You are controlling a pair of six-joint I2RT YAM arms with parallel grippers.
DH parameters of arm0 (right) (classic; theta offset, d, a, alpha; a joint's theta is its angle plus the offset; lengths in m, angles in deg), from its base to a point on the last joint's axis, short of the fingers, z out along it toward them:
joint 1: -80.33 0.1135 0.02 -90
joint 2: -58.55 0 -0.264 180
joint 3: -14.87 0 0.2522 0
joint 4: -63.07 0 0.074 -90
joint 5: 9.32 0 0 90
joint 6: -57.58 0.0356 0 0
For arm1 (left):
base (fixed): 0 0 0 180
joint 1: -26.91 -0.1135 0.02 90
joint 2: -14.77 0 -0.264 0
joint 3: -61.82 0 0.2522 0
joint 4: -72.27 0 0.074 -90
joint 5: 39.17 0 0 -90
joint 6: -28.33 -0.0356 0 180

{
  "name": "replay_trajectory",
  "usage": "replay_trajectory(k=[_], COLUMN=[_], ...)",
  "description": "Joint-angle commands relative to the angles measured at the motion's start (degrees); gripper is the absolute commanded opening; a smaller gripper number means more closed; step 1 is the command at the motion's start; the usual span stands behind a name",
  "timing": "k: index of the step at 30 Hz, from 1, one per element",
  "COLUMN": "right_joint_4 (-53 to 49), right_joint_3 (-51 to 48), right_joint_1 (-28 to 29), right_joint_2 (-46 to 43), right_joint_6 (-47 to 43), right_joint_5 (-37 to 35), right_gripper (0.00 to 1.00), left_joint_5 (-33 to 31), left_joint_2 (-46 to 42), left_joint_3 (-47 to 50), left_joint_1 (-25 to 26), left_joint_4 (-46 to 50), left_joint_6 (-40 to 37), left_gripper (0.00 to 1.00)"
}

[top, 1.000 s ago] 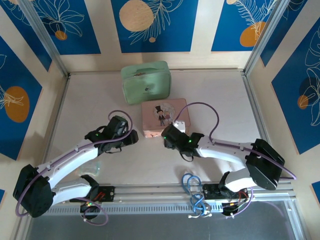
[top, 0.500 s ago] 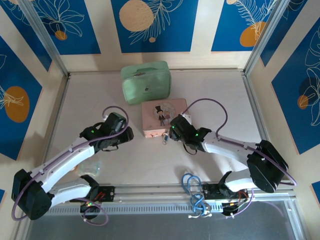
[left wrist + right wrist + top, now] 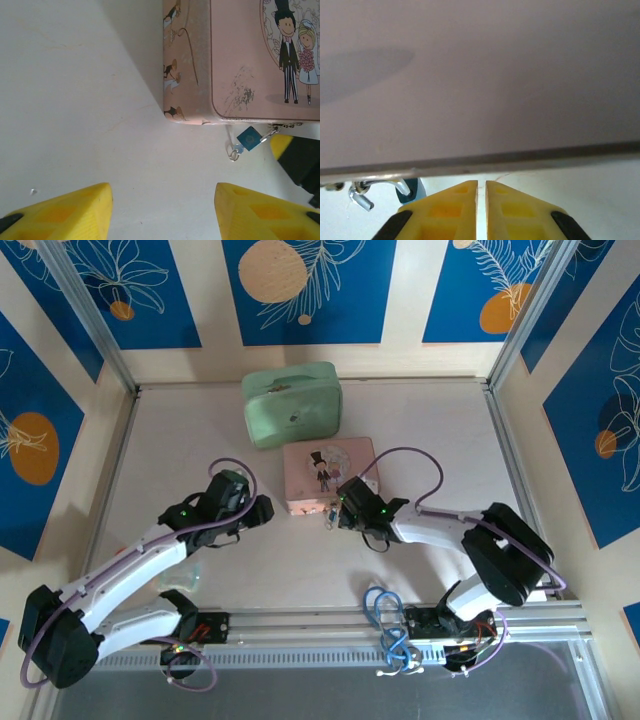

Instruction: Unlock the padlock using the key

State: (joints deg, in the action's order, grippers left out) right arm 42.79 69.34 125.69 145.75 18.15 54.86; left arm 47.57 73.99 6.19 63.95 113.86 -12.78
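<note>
Though the left gripper (image 3: pixel 162 192) hovers with its fingers spread wide, short of the pink tin's near left corner, we judge the right gripper (image 3: pixel 481 186) the nearer tool. Its fingers are pressed almost together, and we cannot tell whether a key sits between them. Just beside its tips, on the side toward the left arm, hangs the blue padlock (image 3: pixel 248 138). Its body is tilted and its shackle runs up to the latch (image 3: pixel 286 124) on the near wall of the pink tin (image 3: pixel 240 60), about mid-table (image 3: pixel 430 440).
</note>
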Motion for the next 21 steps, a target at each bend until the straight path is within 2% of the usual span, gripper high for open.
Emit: replay_trajectory(k=[1, 7, 18, 21], right_joint_4=[3.2, 6.2, 3.0, 3.4], right_joint_3=[0.6, 1.2, 6.7, 6.3], right_joint_1=[0.6, 1.2, 5.7, 5.9], right_joint_2=[3.1, 5.1, 7.8, 7.2], right_joint_6=[0.2, -1.5, -5.8, -5.7], right_joint_5=[2.0, 2.2, -1.4, -1.8], right_gripper=[0.12, 0.11, 0.12, 0.16], left_joint_5=[1.5, 1.9, 3.2, 3.2], left_joint_2=[0.9, 2.1, 3.4, 3.5], left_joint_3=[0.9, 1.7, 3.8, 4.2], left_joint_1=[0.3, 0.3, 0.3, 0.3], left_joint_4=[-1.5, -3.6, -6.7, -7.1], left_joint_6=[-2.3, -2.9, -1.2, -0.7], left_gripper=[0.57, 0.56, 0.56, 0.56])
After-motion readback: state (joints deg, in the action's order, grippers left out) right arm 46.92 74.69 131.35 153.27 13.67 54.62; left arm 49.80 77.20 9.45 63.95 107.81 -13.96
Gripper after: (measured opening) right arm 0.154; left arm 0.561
